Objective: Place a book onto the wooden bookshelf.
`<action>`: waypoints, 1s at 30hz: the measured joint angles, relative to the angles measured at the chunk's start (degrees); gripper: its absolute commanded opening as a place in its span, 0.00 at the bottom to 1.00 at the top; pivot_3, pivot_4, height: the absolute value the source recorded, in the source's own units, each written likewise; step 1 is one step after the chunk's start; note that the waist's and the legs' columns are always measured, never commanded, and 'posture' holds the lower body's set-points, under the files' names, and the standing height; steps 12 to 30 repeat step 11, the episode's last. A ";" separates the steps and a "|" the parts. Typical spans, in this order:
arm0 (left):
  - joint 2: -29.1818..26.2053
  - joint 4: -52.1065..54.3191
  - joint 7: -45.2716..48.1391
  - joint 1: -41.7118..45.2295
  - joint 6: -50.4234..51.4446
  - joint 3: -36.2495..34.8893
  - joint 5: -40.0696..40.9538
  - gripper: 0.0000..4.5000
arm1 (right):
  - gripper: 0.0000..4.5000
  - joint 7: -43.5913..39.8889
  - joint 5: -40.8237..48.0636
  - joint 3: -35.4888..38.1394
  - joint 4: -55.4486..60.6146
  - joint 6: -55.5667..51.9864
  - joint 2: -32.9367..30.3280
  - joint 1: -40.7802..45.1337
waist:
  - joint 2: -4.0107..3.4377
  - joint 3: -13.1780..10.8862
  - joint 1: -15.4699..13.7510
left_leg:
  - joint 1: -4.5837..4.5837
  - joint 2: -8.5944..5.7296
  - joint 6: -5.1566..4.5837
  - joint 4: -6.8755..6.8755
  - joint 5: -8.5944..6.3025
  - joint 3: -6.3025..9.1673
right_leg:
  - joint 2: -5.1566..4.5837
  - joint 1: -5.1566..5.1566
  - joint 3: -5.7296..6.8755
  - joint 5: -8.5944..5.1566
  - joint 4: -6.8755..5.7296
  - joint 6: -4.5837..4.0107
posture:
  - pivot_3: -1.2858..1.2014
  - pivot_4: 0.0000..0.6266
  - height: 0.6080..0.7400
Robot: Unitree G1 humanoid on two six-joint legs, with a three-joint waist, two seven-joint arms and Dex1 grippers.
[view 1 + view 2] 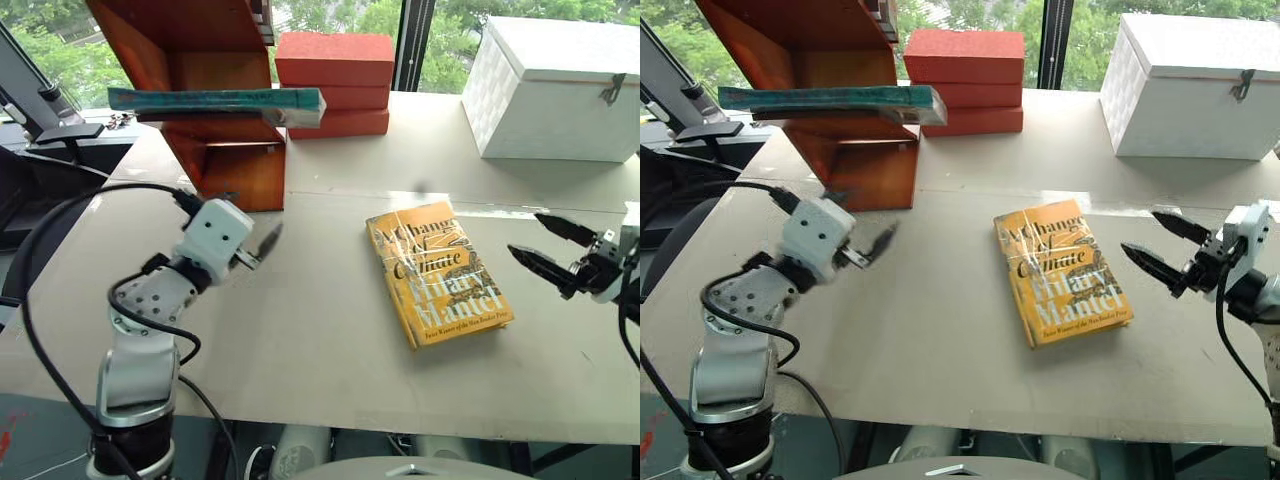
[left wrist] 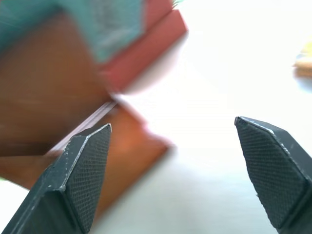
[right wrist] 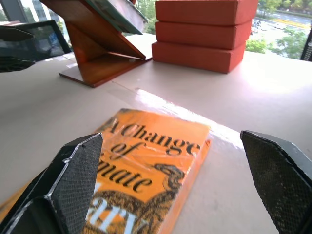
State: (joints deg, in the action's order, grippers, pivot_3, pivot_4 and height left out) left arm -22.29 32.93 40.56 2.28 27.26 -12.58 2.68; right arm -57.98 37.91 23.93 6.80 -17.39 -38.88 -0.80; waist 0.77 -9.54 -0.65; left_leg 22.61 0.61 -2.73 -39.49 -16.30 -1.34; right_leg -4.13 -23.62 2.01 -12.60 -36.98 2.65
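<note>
Several books show in the head views. The teal book (image 1: pixel 215 100) lies flat on a board of the wooden bookshelf (image 1: pixel 215 60) at the far left of the table (image 1: pixel 300 320), its right end jutting past the shelf's side toward the stacked red boxes (image 1: pixel 335 82). A yellow book (image 1: pixel 438 272) lies face up near the middle of the table, and a white chest (image 1: pixel 560 85) stands at the far right. The left gripper (image 1: pixel 262 247) hangs above the table just near of the shelf's foot, fingers parted and empty, pointing right. The right gripper (image 1: pixel 545 250) hovers to the right of the yellow book, its jaws spread wide, pointing left and holding nothing.

From the left wrist, both black fingers (image 2: pixel 78 180) stand well apart with bare table between them; the shelf's reddish wood (image 2: pixel 48 102) and the teal book (image 2: pixel 109 27) are blurred beyond.

From the right wrist, the wide-spread fingers (image 3: pixel 68 180) frame the yellow book (image 3: pixel 146 165). Farther off sit the red boxes (image 3: pixel 202 31) and the bookshelf (image 3: pixel 97 44), with the teal book (image 3: pixel 119 14) resting on its board.
</note>
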 measured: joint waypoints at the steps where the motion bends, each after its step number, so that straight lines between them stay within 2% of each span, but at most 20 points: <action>1: 1.02 -0.02 1.24 -3.02 0.09 0.86 2.90 0.93 | 1.00 -0.09 -1.09 -0.02 -0.12 0.99 0.20 -1.95 | -0.02 0.01 0.27 | -0.05 0.02 0.00 0.02 0.00 -0.04 | 0.01 -0.01 -0.08 0.00 0.00 0.00 | 0.52 0.24 0.84; 4: 1.33 -1.44 2.08 -9.44 0.18 3.23 5.63 0.93 | 1.00 0.14 -4.13 -0.02 -0.96 4.28 0.72 -5.16 | -0.02 0.01 0.56 | -0.14 0.05 0.00 0.09 0.00 -0.02 | 0.11 0.00 -0.08 -0.01 -0.01 -0.03 | 0.52 0.24 0.84; 10: -1.52 -3.37 1.64 -14.41 -1.39 7.10 5.74 0.93 | 1.00 0.05 -9.67 0.02 -7.43 11.86 1.91 -11.27 | -0.04 0.11 -0.44 | -0.32 0.01 0.00 0.07 0.01 -0.07 | 0.12 0.15 -0.04 -0.13 -0.02 -0.31 | 0.52 0.24 0.84; 30: -1.92 -3.84 1.60 -14.26 -1.88 7.25 5.70 0.93 | 1.00 -0.02 -10.14 0.01 -8.29 12.52 1.98 -11.91 | -0.06 0.12 -0.43 | -0.34 0.01 0.00 0.07 0.01 -0.10 | 0.12 0.14 -0.04 -0.13 -0.02 -0.31 | 0.52 0.24 0.84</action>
